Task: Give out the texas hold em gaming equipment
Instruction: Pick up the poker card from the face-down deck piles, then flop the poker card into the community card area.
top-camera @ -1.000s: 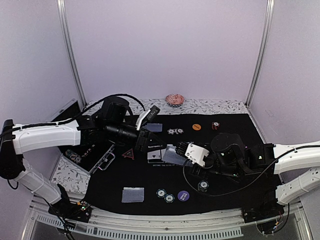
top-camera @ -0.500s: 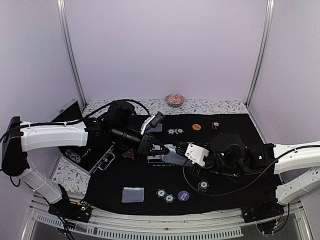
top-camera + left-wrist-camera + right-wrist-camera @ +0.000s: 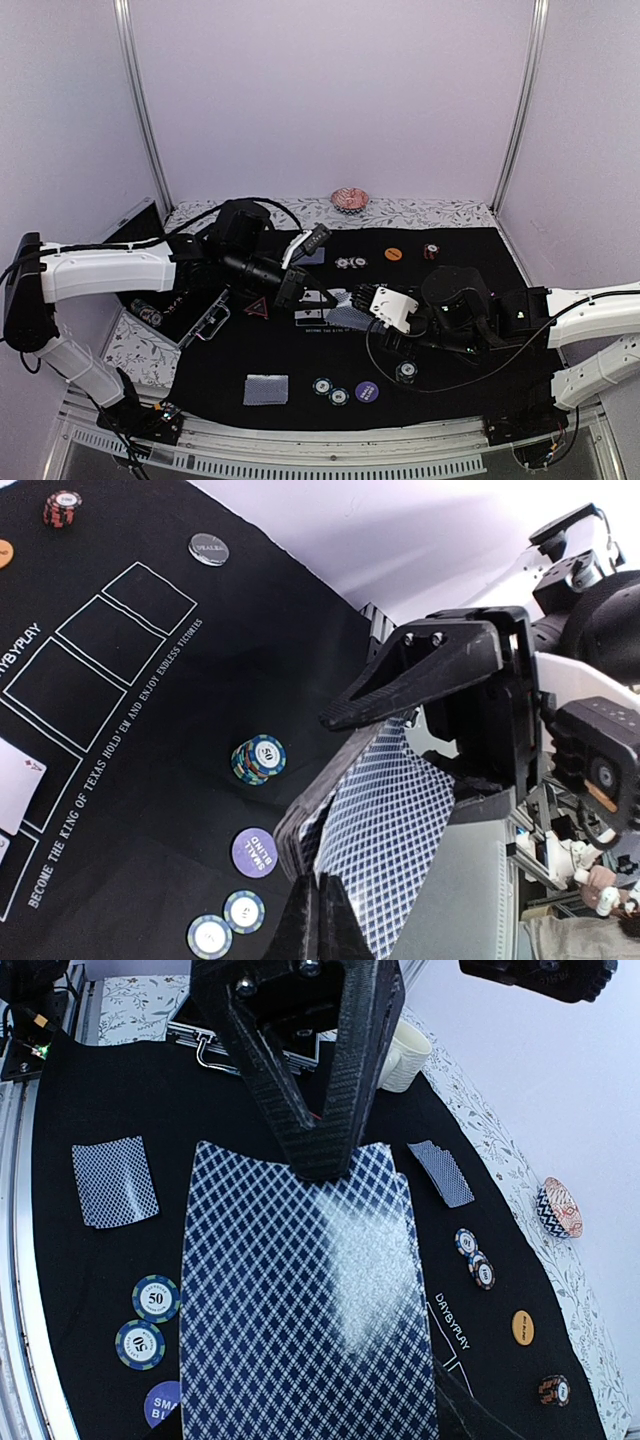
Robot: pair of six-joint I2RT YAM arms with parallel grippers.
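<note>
Left tool (image 3: 318,905) pinched shut on top card (image 3: 300,1290) of deck (image 3: 297,825) clamped in right tool (image 3: 350,305), mid-frame: several cards may drag out together.

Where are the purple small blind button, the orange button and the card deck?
purple small blind button (image 3: 254,851), left wrist view, centre of face
orange button (image 3: 522,1327), right wrist view, centre of top
card deck (image 3: 300,1300), right wrist view, back of top card

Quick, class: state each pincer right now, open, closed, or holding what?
Left pincer: closed, pinching the edge of the cards.
Right pincer: gripping the same cards from the other end.
</note>
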